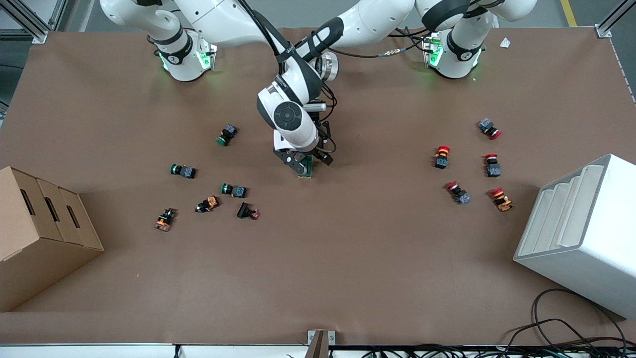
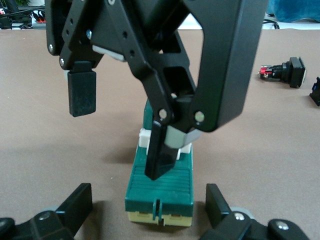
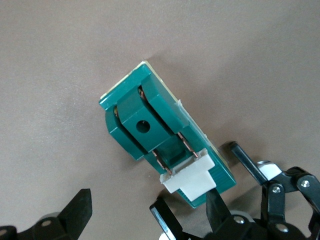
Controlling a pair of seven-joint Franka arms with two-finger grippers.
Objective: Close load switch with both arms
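Observation:
The load switch (image 1: 308, 168) lies on the brown table near its middle, dark green on a cream base, with a white lever (image 3: 192, 181) at one end. Both arms meet over it. My left gripper (image 2: 150, 205) is open, its fingers (image 3: 167, 217) on either side of the switch's lever end (image 2: 160, 187) with gaps showing. My right gripper (image 3: 147, 207) is open and tilted above the switch (image 3: 145, 125). Both of its fingertips (image 2: 159, 160) are up in the air. In the front view the left gripper (image 1: 315, 159) and right gripper (image 1: 299, 168) are partly hidden under the wrists.
Green, orange and black push-buttons (image 1: 233, 190) lie toward the right arm's end, beside a cardboard box (image 1: 44, 233). Red-capped push-buttons (image 1: 441, 156) lie toward the left arm's end, near a white slotted rack (image 1: 581, 233). Cables (image 1: 561, 333) trail at the table's near edge.

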